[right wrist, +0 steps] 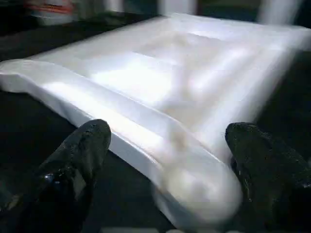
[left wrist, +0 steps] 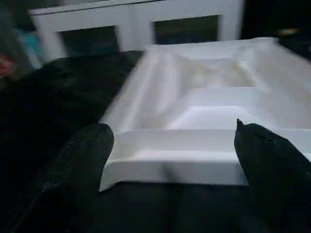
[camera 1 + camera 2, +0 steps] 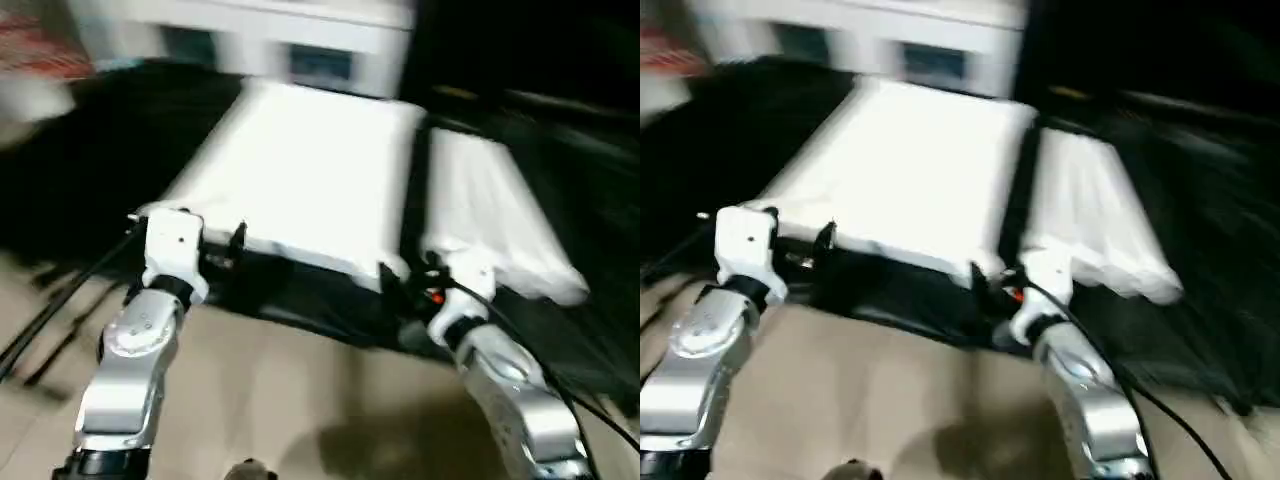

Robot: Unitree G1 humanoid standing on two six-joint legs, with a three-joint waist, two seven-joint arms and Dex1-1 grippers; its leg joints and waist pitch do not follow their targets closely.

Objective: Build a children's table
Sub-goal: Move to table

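Progress: early — no leg fitted | white plastic rectangular tabletop (image 3: 300,170) lies ribbed side up on black surface (image 3: 90,170), white tube legs (image 3: 495,215) bundled beside it | left end effector (image 2: 170,145), right end effector (image 1: 165,160) — both wide, empty, near edge.

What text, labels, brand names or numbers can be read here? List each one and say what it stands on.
None can be read.
Red item at the far left, beyond the table top: some pale marks, too blurred to read.
Table top, bundle of white legs, white cabinet: no lettering visible.
Left pincer and right pincer: no markings legible.
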